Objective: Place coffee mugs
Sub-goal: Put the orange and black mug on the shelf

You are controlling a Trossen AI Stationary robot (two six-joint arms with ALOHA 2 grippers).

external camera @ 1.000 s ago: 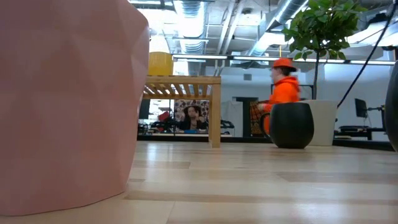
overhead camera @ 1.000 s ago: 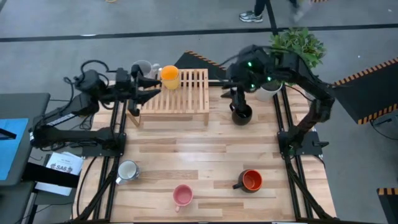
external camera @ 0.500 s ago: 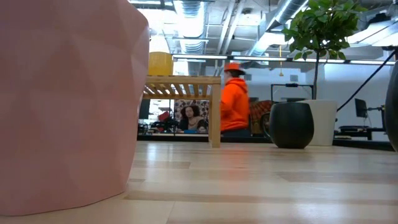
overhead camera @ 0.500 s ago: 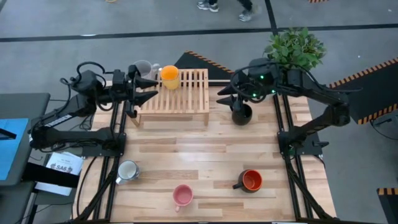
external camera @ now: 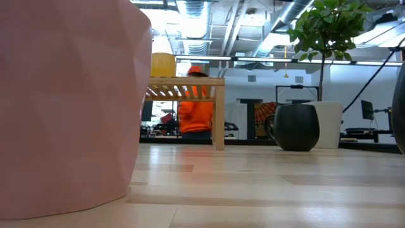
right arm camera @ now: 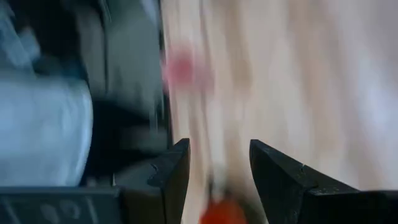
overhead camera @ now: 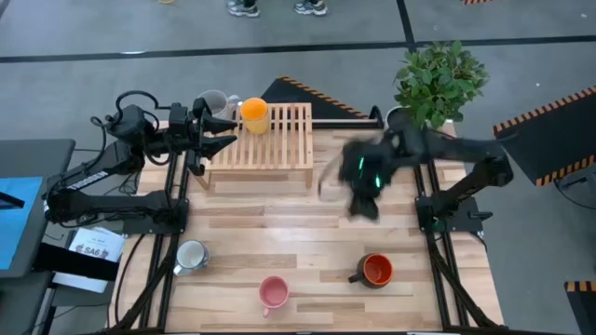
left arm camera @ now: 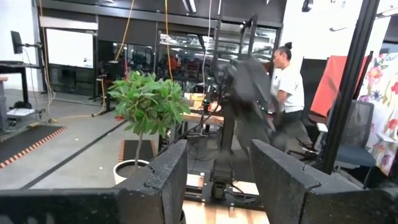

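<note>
High view: we find the orange mug point(overhead camera: 253, 113) on the rack point(overhead camera: 279, 149), upper centre; red mug point(overhead camera: 376, 270), pink mug point(overhead camera: 273, 292) and white mug point(overhead camera: 191, 255) below. Left gripper point(overhead camera: 226, 130) spread.

Right wrist view: right gripper point(right arm camera: 214, 163) spread, empty.

We judge the mugs rigid, glazed, breakable; grip the rim wall.

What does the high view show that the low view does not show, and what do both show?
Only the high view shows both arms, the left tool beside the wooden rack, plus the white mug and red-inside mug. Only the low view shows a person in orange behind the table. Both show the pink mug, orange mug and plant.
</note>
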